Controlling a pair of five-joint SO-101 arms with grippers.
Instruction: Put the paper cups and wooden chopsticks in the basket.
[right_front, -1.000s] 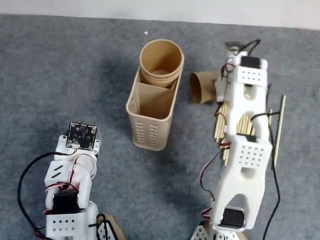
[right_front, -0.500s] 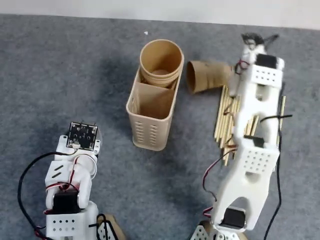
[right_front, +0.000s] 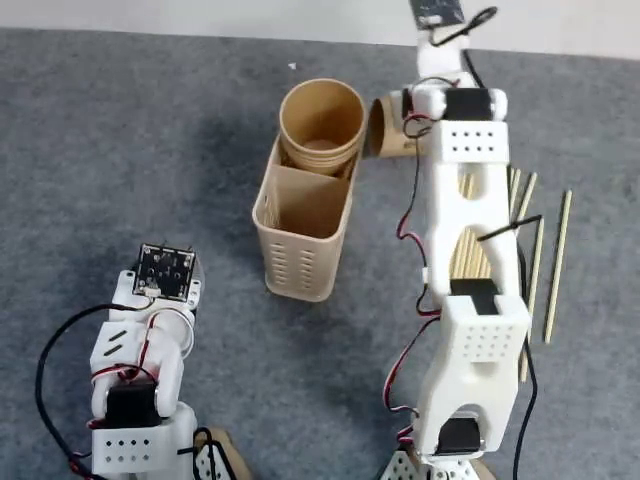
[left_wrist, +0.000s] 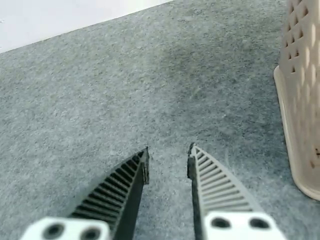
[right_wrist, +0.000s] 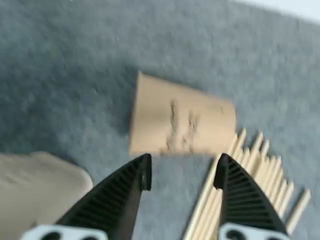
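Right gripper (right_wrist: 182, 172) open by one cup (right_wrist: 182, 122) lying beside the basket (right_front: 300, 255); a second cup (right_front: 322, 120) stands inside it. The arm (right_front: 470, 190) hides some of the chopsticks (right_wrist: 262, 162). Left gripper (left_wrist: 168, 155) open

the left arm (right_front: 140, 370) is folded back close to its base, wrist tipped downward. the left gripper (left_wrist: 169, 150) has its two ribbed fingers parted by a narrow gap, with nothing between them. the right arm (right_front: 468, 260) is stretched far forward, almost straight. the right gripper (right_wrist: 184, 160) is raised with its fingers spread wide, gripping nothing.
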